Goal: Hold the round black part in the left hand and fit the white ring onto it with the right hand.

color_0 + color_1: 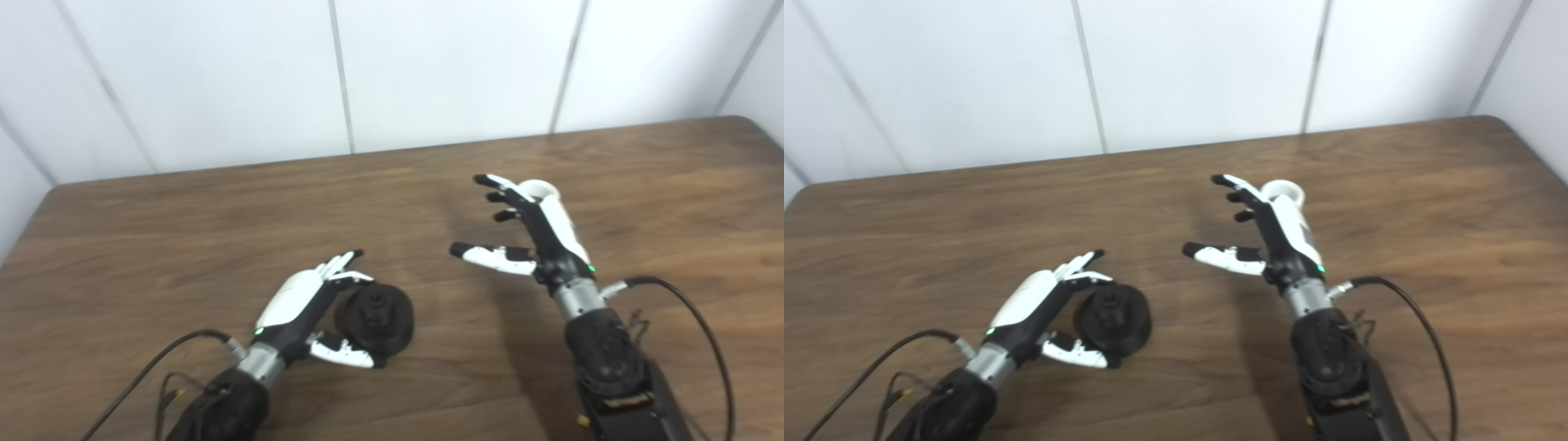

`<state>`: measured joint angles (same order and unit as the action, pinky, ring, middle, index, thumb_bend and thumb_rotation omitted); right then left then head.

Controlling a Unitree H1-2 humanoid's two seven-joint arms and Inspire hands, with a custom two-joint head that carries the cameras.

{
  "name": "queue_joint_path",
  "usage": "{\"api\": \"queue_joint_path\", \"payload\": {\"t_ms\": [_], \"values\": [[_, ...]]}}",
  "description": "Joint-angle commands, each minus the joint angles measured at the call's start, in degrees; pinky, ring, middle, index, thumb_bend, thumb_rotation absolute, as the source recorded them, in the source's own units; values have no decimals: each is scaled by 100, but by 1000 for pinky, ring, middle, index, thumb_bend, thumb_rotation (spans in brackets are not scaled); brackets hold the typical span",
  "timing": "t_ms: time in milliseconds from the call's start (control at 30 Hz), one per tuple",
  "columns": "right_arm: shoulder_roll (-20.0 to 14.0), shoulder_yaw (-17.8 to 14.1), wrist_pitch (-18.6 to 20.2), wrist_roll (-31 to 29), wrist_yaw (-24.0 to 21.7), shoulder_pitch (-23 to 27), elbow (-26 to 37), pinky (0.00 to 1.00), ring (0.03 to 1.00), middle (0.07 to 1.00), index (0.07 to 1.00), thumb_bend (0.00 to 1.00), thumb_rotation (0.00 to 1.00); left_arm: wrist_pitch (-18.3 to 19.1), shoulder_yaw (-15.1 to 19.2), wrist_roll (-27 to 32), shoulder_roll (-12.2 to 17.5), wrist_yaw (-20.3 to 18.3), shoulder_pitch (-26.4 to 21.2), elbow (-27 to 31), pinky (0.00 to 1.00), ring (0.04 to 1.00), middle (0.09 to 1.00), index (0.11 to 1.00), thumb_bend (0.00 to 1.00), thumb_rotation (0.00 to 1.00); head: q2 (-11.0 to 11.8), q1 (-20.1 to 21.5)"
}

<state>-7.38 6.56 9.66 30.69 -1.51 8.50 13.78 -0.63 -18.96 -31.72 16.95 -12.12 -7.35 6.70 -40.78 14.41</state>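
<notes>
A lab-like test space: bare wooden table (pixel 184 233) against plain white panelled wall (pixel 245 73).

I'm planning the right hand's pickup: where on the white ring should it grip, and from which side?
Grip the white ring across its rim, coming down from above. It seems to lie flat on the table with its hole facing up, so only the rim offers a hold. The right hand is open in front of it, hiding its near edge; the far and right sides look free.

The round part (pixel 376 318) is set on the table (pixel 184 233), near-left, cupped by the left hand (pixel 306 306). The ring (pixel 1283 191) is placed far-right (partly hidden behind the right hand (pixel 539 233)), well apart.
</notes>
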Motion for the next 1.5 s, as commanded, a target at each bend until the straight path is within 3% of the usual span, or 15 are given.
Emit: {"api": "queue_joint_path", "payload": {"t_ms": [0, 100, 300, 500, 767, 900, 1100, 1233, 1267, 1467], "values": [[38, 38, -160, 147, 185, 190, 113, 693, 821, 881, 848, 831, 481, -303, 110, 26, 139, 132, -85, 27, 993, 1000, 1000, 676, 949, 321, 115, 297], [93, 69, -127, 201, 233, 193, 91, 699, 830, 890, 850, 817, 473, -503, 174, 90, 210, 143, -50, -47, 939, 1000, 1000, 674, 934, 321, 225, 583], [-20, 19, -220, 402, 420, 240, 60, 716, 838, 897, 846, 801, 448, -616, 270, 223, 261, 13, -28, -121, 939, 1000, 1000, 679, 918, 303, 292, 737], [-439, -152, -89, 1027, 607, 434, 85, 715, 851, 907, 847, 779, 450, -635, 312, 276, 253, -41, -64, -158, 947, 1000, 1000, 675, 921, 278, 312, 773], [-952, -418, -9, 1187, 525, 806, -39, 697, 844, 906, 844, 807, 451, -599, 299, 233, 246, -102, -108, -188, 925, 1000, 1000, 677, 927, 268, 347, 799], [-1183, -433, -2, 1326, 522, 982, -200, 634, 813, 908, 838, 804, 439, -579, 304, 233, 237, -112, -123, -188, 938, 1000, 1000, 679, 927, 254, 363, 768], [-1489, -403, 131, 1447, 298, 1323, -550, 712, 886, 938, 846, 816, 458, -647, 320, 215, 232, -67, -129, -249, 937, 1000, 1000, 678, 925, 265, 379, 715], [-1639, -333, 435, 1395, -138, 1583, -843, 760, 943, 981, 865, 844, 504, -646, 320, 193, 213, -53, -103, -238, 932, 1000, 1000, 677, 924, 251, 385, 679], [-1669, -306, 505, 1376, -252, 1646, -930, 813, 976, 995, 876, 873, 526, -634, 315, 182, 209, -56, -96, -224, 929, 1000, 1000, 677, 927, 254, 381, 668], [-1753, -143, 935, 1328, -828, 1953, -1369, 909, 1000, 1000, 902, 956, 574, -639, 299, 172, 187, -41, -73, -198, 928, 1000, 1000, 676, 927, 261, 362, 611]]}}
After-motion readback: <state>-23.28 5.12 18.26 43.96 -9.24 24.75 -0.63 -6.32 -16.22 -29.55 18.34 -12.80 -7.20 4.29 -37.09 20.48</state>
